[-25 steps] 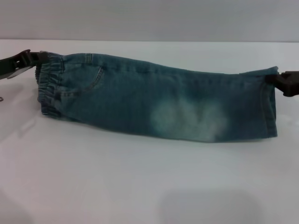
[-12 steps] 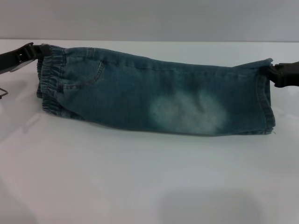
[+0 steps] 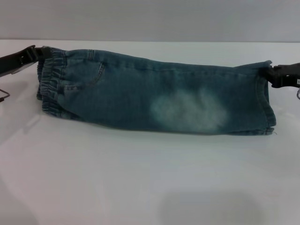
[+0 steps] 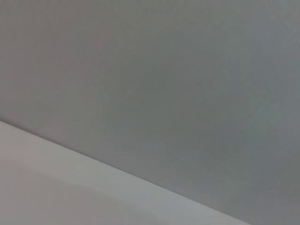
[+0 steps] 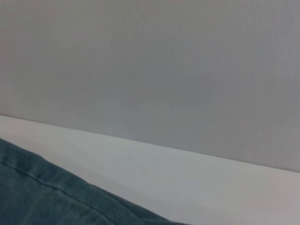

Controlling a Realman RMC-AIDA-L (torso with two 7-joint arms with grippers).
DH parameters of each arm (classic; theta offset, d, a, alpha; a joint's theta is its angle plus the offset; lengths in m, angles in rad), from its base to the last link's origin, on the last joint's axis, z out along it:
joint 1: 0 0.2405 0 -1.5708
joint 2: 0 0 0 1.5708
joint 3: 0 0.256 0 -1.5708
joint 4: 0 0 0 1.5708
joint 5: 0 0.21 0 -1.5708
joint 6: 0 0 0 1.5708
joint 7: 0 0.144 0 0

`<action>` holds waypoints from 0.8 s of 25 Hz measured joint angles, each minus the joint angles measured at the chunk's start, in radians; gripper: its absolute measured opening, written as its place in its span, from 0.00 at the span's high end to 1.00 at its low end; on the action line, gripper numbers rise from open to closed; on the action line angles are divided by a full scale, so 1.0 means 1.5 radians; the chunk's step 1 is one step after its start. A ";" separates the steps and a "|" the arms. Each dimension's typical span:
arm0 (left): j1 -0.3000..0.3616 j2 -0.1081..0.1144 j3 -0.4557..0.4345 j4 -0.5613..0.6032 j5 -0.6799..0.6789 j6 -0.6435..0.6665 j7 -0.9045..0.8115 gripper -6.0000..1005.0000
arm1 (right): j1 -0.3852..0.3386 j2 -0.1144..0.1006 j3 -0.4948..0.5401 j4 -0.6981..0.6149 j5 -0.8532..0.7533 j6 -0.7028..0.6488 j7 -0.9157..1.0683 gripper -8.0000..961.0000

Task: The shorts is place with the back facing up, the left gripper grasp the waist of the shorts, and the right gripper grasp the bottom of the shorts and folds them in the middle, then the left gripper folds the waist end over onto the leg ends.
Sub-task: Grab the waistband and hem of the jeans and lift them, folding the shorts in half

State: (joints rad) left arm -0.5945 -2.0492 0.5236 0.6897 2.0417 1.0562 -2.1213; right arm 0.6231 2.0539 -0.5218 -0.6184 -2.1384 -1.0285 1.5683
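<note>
The blue denim shorts (image 3: 154,98) lie folded lengthwise on the white table (image 3: 140,178), with a pale faded patch in the middle. The elastic waist (image 3: 49,82) is at the left and the leg hems (image 3: 265,103) at the right. My left gripper (image 3: 36,52) is shut on the far corner of the waist. At the far corner of the leg hems, my right gripper (image 3: 271,75) is shut on the cloth. A strip of denim (image 5: 42,197) shows in the right wrist view. The left wrist view shows only table and wall.
A grey wall (image 3: 150,18) runs along the far edge of the table, just behind the shorts. Bare white table surface stretches from the shorts to the near edge.
The right gripper has carried the leg end away from me, and the left gripper has shifted slightly. The shorts now lie flatter and straighter; little moved in the last half second.
</note>
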 joint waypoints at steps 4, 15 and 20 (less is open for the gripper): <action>-0.001 -0.001 0.000 -0.004 0.000 -0.005 0.007 0.95 | 0.007 -0.003 -0.002 0.012 -0.001 0.021 0.001 0.90; -0.009 -0.002 0.001 -0.020 -0.001 -0.027 0.020 0.95 | 0.014 -0.005 -0.019 0.041 -0.003 0.082 -0.002 0.88; -0.009 -0.002 0.002 -0.020 -0.001 -0.035 0.021 0.95 | 0.014 -0.006 -0.020 0.049 -0.003 0.094 -0.003 0.87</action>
State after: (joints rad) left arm -0.6075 -2.0524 0.5262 0.6596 2.0399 1.0043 -2.0905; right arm 0.6443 2.0453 -0.5519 -0.5452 -2.1431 -0.8872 1.5641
